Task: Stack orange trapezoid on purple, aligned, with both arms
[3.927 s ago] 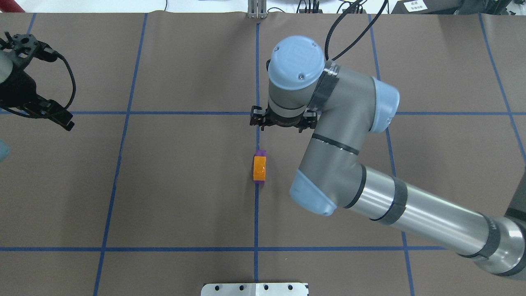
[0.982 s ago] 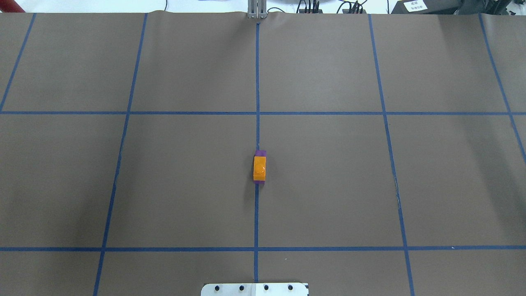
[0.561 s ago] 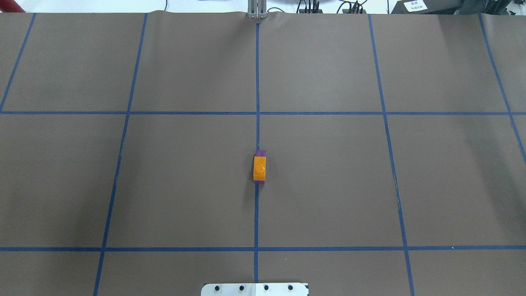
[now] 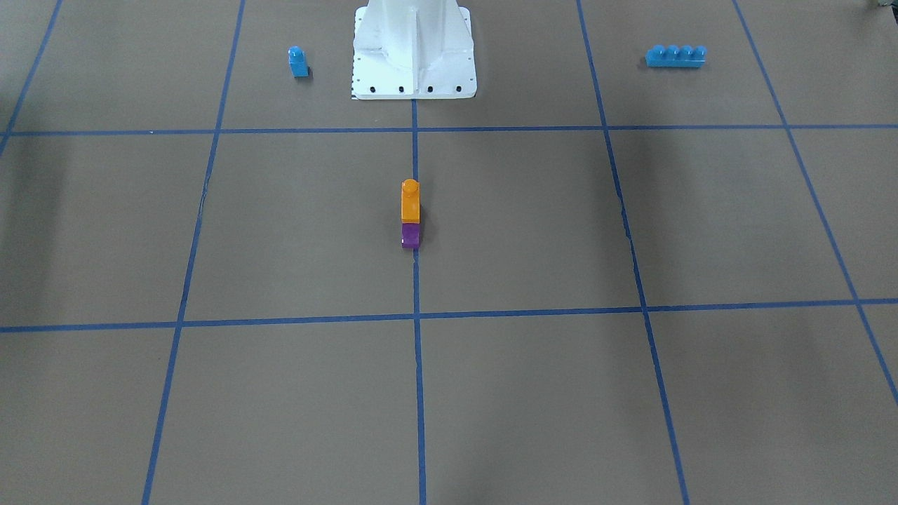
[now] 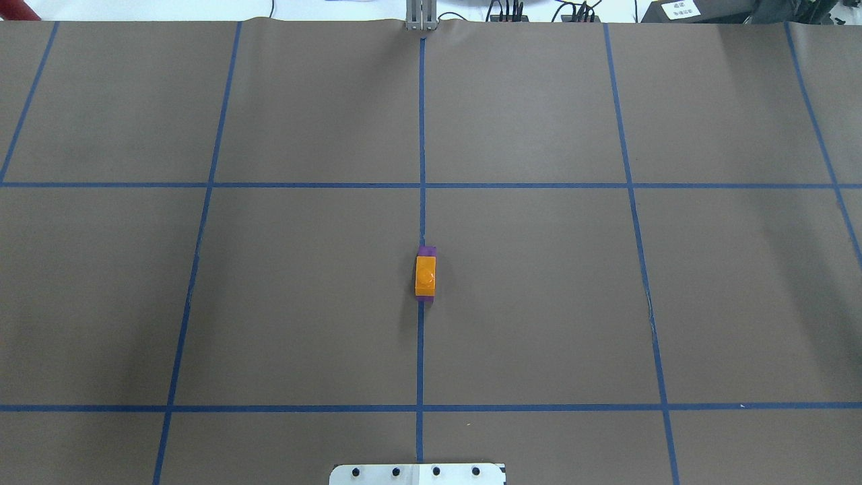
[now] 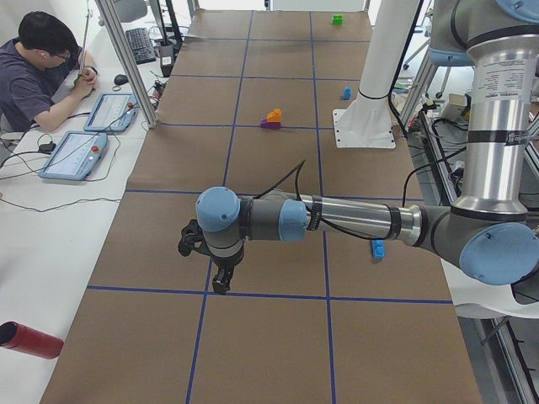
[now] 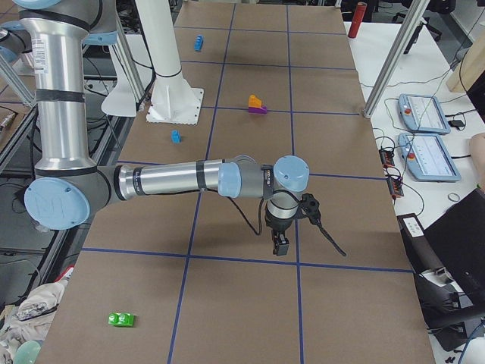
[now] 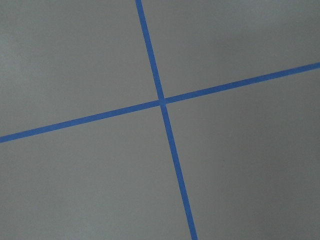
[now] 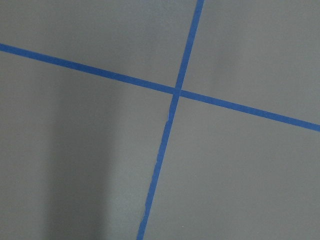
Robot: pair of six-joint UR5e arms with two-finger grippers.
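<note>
As orange trapezoid [image 4: 410, 203] tops purple [image 4: 411, 236], left fingers [image 6: 221, 282] and right fingers [image 7: 281, 244] hang afar.

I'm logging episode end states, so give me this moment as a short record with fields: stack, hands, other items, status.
stack: orange trapezoid sits on purple block, stud up
place: on the centre tape line
alignment: sides look flush from overhead
left hand: far from the stack; open or shut unclear
right hand: far from the stack; open or shut unclear
other items: small blue block and long blue brick, either side of the white pedestal
status: stack looks complete
</note>
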